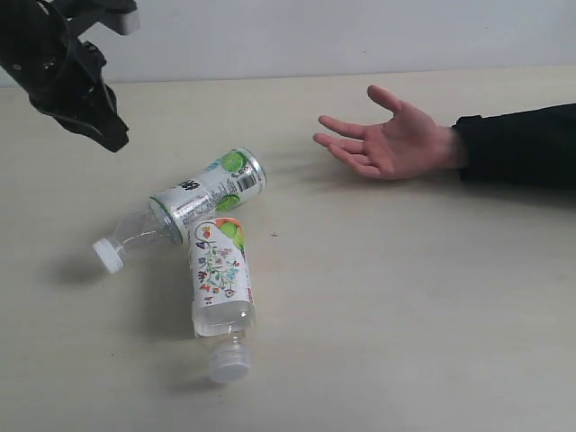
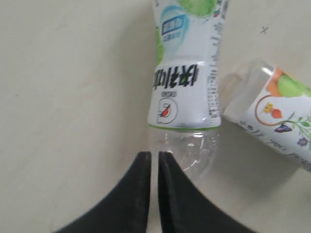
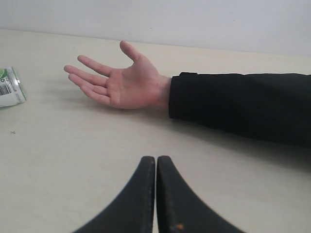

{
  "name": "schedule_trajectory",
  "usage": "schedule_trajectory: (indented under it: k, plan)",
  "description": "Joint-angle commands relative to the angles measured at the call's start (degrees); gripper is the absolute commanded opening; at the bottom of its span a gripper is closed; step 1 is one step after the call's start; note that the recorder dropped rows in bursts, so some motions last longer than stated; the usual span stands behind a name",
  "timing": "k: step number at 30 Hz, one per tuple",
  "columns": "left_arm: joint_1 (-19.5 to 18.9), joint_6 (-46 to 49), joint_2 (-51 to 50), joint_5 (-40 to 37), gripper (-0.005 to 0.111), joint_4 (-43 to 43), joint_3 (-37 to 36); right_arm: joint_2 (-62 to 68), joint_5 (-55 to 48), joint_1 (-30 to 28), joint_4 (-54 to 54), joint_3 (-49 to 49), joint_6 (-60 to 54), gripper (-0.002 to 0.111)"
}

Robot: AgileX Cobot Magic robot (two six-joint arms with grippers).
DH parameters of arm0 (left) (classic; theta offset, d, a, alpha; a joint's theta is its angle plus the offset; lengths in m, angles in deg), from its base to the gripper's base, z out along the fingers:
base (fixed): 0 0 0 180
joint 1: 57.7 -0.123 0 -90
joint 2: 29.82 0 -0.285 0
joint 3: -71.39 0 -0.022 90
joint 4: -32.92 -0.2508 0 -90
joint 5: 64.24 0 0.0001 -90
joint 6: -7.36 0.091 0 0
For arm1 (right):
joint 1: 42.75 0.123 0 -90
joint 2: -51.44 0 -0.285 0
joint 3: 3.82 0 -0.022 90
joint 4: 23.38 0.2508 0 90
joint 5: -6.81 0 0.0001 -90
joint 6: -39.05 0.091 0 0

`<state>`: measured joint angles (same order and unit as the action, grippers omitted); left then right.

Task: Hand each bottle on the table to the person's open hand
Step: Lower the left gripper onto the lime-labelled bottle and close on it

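Two bottles lie on their sides on the table (image 1: 405,297), the floral one's base against the green one's side. The green-lime/silver bottle (image 1: 202,198) points its white cap to the left. The white floral bottle (image 1: 220,274) points its cap toward the front. My left gripper (image 1: 115,139) hangs slightly open above the table, up and left of them. In the left wrist view this gripper (image 2: 154,154) is over the clear neck of the green bottle (image 2: 187,82), beside the floral bottle (image 2: 277,121). The person's open hand (image 1: 391,139) rests palm up at the right. My right gripper (image 3: 156,158) is shut and empty, short of the hand (image 3: 121,85). No other bottles are in view.
The black sleeve (image 1: 517,144) of the person's arm lies along the table's right side. A pale wall (image 1: 342,36) runs behind the table's far edge. The base of the green bottle (image 3: 8,87) shows at the edge of the right wrist view.
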<state>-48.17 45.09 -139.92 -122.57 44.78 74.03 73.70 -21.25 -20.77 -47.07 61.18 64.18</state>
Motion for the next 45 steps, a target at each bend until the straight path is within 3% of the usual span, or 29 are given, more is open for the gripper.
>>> schedule_trajectory:
  k: [1,2,4,11,40,45]
  plan:
    - [3.3,0.9,-2.3,2.6,0.035,1.0,0.3,-0.5,0.4,0.0,-0.3,0.3,0.1,0.001]
    - [4.3,0.9,-3.3,3.4,0.045,0.6,0.3,-0.5,0.4,0.0,-0.3,0.3,0.1,0.001]
    - [5.0,0.9,-4.9,5.4,0.055,0.5,0.3,-0.5,0.4,0.0,-0.3,0.3,0.1,0.001]
    - [6.5,0.9,-8.9,12.1,0.071,-0.3,0.3,-0.5,0.4,0.0,-0.3,0.3,0.1,0.001]
    - [7.1,0.5,-15.3,21.5,0.071,-4.1,0.4,-0.5,0.4,0.0,-0.3,0.3,0.1,0.001]
    - [6.8,-5.0,-15.3,22.4,0.071,-4.3,0.4,-0.5,0.4,0.0,-0.3,0.3,0.1,0.001]
